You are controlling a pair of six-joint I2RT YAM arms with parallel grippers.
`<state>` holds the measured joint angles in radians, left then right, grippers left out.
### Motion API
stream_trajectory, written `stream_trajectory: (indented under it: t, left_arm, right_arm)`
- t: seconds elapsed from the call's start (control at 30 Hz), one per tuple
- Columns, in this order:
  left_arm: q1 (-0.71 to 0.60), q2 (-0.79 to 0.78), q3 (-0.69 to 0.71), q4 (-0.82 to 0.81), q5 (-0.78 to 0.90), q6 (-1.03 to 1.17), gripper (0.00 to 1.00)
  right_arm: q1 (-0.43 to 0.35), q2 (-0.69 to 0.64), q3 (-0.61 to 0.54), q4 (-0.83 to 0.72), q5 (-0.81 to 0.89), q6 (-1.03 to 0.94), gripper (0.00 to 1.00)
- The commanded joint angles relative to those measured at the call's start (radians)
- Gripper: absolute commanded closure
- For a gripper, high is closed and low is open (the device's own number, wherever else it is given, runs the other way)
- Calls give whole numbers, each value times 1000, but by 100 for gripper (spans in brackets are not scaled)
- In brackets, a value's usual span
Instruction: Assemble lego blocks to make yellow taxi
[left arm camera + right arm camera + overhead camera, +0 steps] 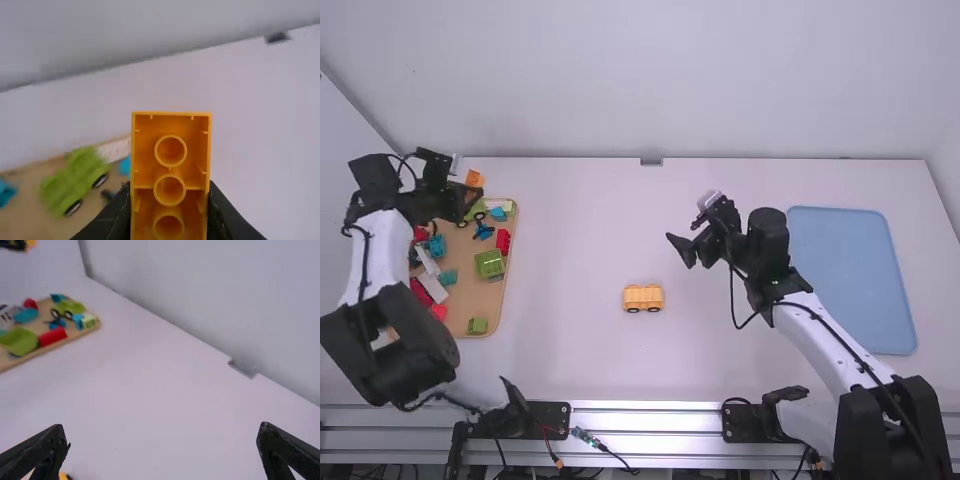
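Bright, even overhead-looking light with faint shadows; the left wrist view's background is blurred.

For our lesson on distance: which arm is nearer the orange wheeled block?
Right. The right arm has its jaws beyond and right of the block; the left arm is far off to the left, by the tray.

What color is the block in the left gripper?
Orange, clearest in the left wrist view.
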<state>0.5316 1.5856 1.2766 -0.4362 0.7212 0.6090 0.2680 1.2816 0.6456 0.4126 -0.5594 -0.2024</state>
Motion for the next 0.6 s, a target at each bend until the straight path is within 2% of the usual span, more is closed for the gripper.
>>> stream_trajectory:
  t: [0.0, 0.23, 0.3, 0.33, 0.47, 0.57]
  left_arm:
    - [-69, -116, -134, 43, 154, -17, 98]
    - [-236, -310, -370, 146, 319, -31, 98]
    - [-334, -333, -454, 291, 319, -156, 98]
    - [-340, -333, -461, 306, 319, -166, 98]
    - [-455, -330, -577, 592, 420, -307, 98]
    - [-504, -315, -637, 808, 449, -456, 98]
  right_arm:
    - [-6, 56, -6, 49, -157, 50, 0]
    - [-57, 208, -5, 383, -478, 231, 0]
    - [-68, 275, -5, 550, -591, 330, 0]
    - [-68, 280, -5, 562, -598, 338, 0]
    - [-68, 376, 6, 781, -677, 481, 0]
    - [-51, 427, 26, 872, -716, 552, 0]
